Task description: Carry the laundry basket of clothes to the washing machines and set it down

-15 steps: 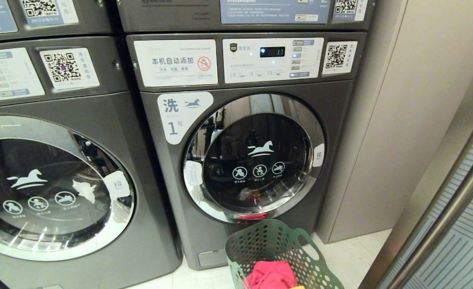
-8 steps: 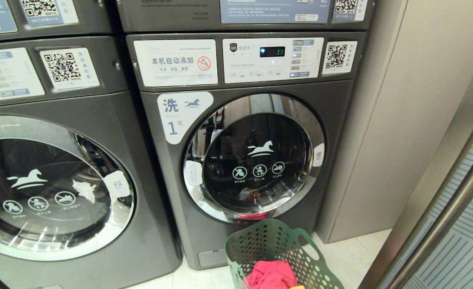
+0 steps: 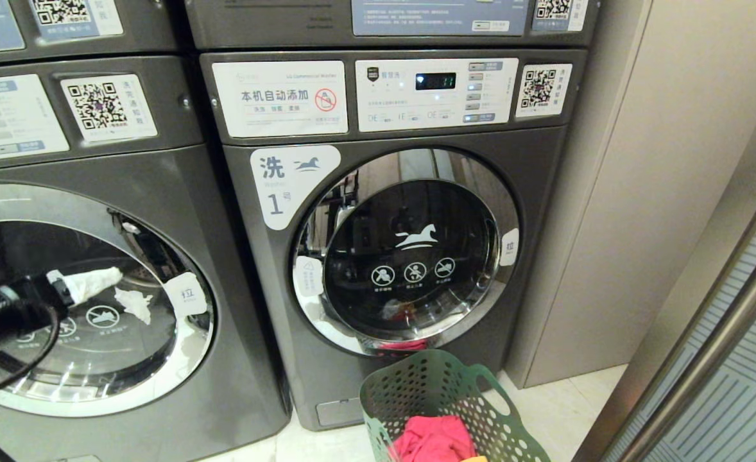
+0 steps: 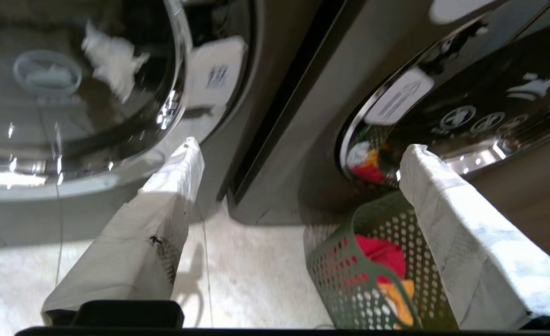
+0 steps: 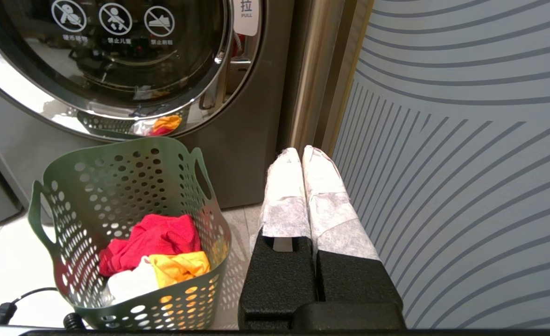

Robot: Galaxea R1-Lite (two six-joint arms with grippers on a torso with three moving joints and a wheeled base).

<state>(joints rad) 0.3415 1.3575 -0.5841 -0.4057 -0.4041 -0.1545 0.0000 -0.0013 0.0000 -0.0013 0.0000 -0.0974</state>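
A dark green laundry basket (image 5: 130,233) holding red, yellow and white clothes (image 5: 156,259) stands on the pale floor (image 4: 251,275), just before the right washing machine (image 3: 403,256). The left gripper (image 4: 298,172) hangs nearby, fingers spread and empty; the right gripper (image 5: 301,156) sits beside the basket, fingers pressed together. Pulling away well likely means lifting clear without nudging the rim.
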